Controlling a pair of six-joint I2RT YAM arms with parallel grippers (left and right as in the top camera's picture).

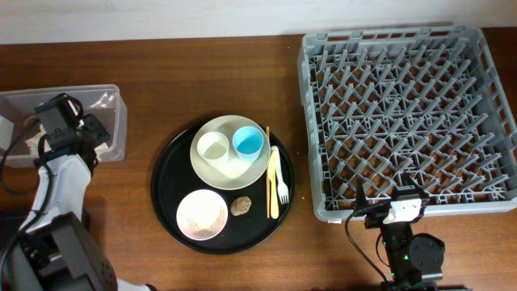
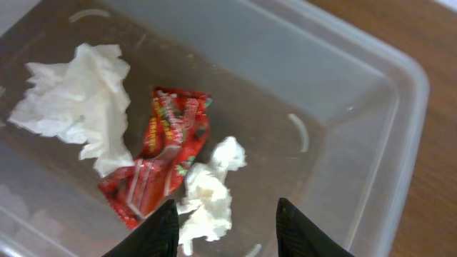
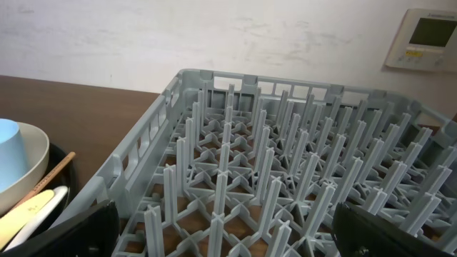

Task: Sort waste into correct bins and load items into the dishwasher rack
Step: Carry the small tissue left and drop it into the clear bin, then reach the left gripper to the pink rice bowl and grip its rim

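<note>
Left gripper [image 2: 225,232] spread apart, holding nothing, hovers over clear tub [image 2: 371,100]. Just under and ahead of its tips, inside the tub: red wrapper [image 2: 168,143] and crumpled tissues [image 2: 75,100]. Right gripper [image 3: 228,239] wide apart, holding nothing; grey rack [image 3: 285,178] straight ahead. Off to its left: plate [image 1: 230,166], blue cup [image 1: 249,141], fork [image 1: 283,184], chopsticks [image 1: 272,182] on black tray [image 1: 170,190].

At nine o'clock the left arm [image 1: 60,182] has a white shell on its long link between black joints, thin black cables [image 1: 6,179] beside it, and the left end effector [image 2: 227,232] ends in two matte black fingers [image 2: 161,232]. At five o'clock the right arm [image 1: 408,242] is squat and black, a small white block [image 1: 401,208] on top; the right end effector [image 3: 232,232] is black too.
</note>
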